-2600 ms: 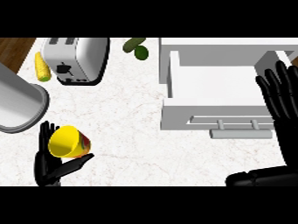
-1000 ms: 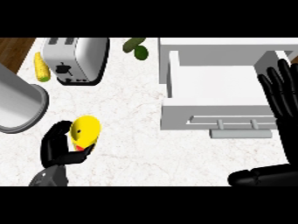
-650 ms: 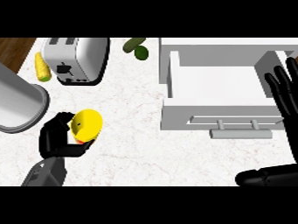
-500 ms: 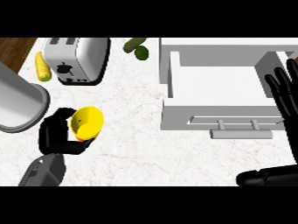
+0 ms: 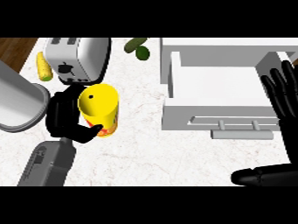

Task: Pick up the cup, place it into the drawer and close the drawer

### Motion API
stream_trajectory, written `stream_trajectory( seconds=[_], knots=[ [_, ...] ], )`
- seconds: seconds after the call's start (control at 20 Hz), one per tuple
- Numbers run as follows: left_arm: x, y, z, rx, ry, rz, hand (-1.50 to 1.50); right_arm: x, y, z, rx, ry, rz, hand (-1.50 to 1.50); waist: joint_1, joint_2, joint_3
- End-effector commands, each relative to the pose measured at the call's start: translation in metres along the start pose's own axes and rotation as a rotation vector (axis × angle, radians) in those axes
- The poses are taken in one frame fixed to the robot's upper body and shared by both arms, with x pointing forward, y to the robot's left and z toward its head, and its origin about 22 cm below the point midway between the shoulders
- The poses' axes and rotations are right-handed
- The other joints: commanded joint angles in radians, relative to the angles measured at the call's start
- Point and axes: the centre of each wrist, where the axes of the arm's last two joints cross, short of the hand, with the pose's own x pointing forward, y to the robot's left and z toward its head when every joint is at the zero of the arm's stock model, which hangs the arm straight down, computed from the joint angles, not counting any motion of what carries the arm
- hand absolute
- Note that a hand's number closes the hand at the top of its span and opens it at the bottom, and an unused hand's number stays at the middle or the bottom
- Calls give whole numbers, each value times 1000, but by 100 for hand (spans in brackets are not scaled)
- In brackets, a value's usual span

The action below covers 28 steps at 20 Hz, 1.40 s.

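My left hand (image 5: 64, 117) is curled round the yellow cup (image 5: 99, 108) and holds it above the counter at the left, in front of the toaster. The cup stands tall and shows a red mark low on its side. The white drawer (image 5: 223, 92) stands pulled open at the right, its inside bare, its bar handle (image 5: 240, 134) toward me. My right hand (image 5: 293, 94) rests open with fingers up over the drawer's right edge.
A silver toaster (image 5: 79, 57) stands at the back left with a corn cob (image 5: 44, 66) beside it. Two green vegetables (image 5: 139, 47) lie at the back middle. A large grey cylinder (image 5: 8, 100) fills the left edge. White marble counter (image 5: 157, 157) lies between cup and drawer.
My left hand has lifted the cup and carried it up and to the right, toward the toaster. The cup has turned more upright. The right hand has drifted slightly right.
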Motion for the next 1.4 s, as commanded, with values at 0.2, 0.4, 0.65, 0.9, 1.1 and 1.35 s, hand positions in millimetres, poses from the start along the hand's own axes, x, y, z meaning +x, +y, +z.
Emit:
stream_trajectory(
  seconds=[0.2, 0.4, 0.65, 0.9, 1.1, 1.35],
  knots=[
    [38, -55, -64, -25, -34, 38, 150, -2, 1, -2, 4, -3, 13, -150, -8, 4, -1],
    [63, -88, -84, -56, -36, -1, 150, -6, -10, 3, 2, 5, 11, -150, -8, 3, -1],
    [94, -117, -118, -70, -39, -12, 150, 2, 4, 6, -8, 2, 11, -150, -9, 2, -1],
    [86, -137, -153, -85, -7, -61, 150, 3, -16, -7, 11, -1, 15, -150, -14, 5, -1],
    [70, -152, -157, -105, 10, -87, 150, -15, -12, -3, 4, 6, 6, -150, -14, 5, -1],
    [71, -163, -176, -131, 50, -119, 150, -11, -21, 6, -4, 18, 33, -150, -15, 5, -1]
  ],
)
